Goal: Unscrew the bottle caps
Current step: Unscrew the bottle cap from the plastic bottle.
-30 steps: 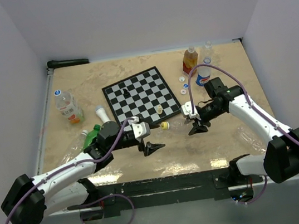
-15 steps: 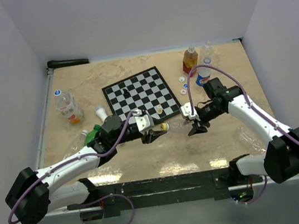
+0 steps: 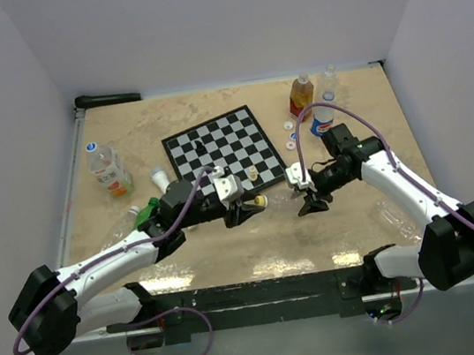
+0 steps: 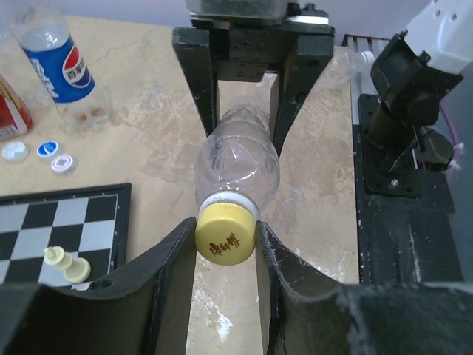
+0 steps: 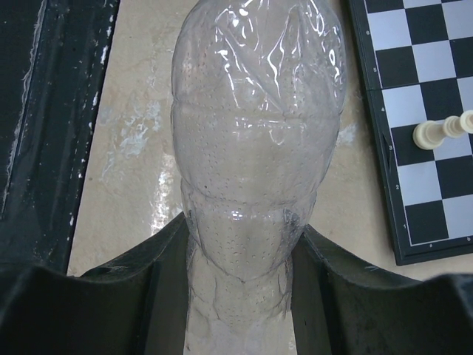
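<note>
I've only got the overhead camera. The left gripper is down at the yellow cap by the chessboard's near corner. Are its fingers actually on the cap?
Observer: Yes. In the left wrist view the left gripper has both fingers touching opposite sides of the yellow cap.
Operator: Is the cap seated on its bottle?
Observer: It is. It sits flush against the white collar ring of the clear bottle, with no gap showing.
Operator: And the right side's hold?
Observer: The right wrist view shows the right gripper clamped on the bottle's body, one finger on each side.
</note>
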Controlling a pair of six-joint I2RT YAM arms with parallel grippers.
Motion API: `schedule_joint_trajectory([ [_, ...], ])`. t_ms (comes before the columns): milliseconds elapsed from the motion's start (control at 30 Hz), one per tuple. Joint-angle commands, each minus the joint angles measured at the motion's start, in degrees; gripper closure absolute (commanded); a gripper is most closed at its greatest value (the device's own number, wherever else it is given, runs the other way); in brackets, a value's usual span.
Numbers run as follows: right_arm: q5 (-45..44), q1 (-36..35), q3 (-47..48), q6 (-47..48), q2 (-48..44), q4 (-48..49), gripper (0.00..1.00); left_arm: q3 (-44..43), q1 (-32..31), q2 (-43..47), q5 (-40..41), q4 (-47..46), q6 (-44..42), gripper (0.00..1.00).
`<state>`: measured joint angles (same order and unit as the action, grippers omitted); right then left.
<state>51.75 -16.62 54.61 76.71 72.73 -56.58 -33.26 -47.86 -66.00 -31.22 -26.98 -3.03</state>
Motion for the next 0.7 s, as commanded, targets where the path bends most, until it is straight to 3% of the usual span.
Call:
schedule_joint_trajectory([
  [0, -2.0, -0.4, -0.6, -6.9, -1.6, 7.1, 1.0, -6.5, 0.5, 1.4, 7.8, 6.8, 19.0, 1.0],
  [100, -4.3, -0.4, -1.8, -13.1, -3.4, 12.8, 1.0, -11.7, 2.3, 1.1, 23.3, 22.3, 36.8, 1.0],
  [233, -5.3, -0.5, -1.6, -15.6, -2.9, 14.4, 1.0, -12.5, 3.6, 0.2, 21.1, 23.5, 49.0, 1.0],
  [533, -5.4, -0.5, -1.8, -16.6, -3.5, 14.7, 1.0, -12.4, 3.7, 2.3, 22.0, 22.3, 45.4, 1.0],
  [600, -5.3, -0.5, -1.6, -16.5, -3.4, 14.7, 1.0, -12.4, 3.7, 3.2, 22.0, 22.2, 43.3, 0.81],
  [633, -5.3, -0.5, -1.6, -16.5, -3.3, 14.6, 1.0, -12.5, 3.7, 3.6, 21.6, 22.5, 42.2, 0.61],
  [667, -5.2, -0.5, -1.5, -16.5, -3.2, 14.5, 1.0, -12.5, 3.7, 4.0, 21.0, 22.6, 40.8, 0.52],
])
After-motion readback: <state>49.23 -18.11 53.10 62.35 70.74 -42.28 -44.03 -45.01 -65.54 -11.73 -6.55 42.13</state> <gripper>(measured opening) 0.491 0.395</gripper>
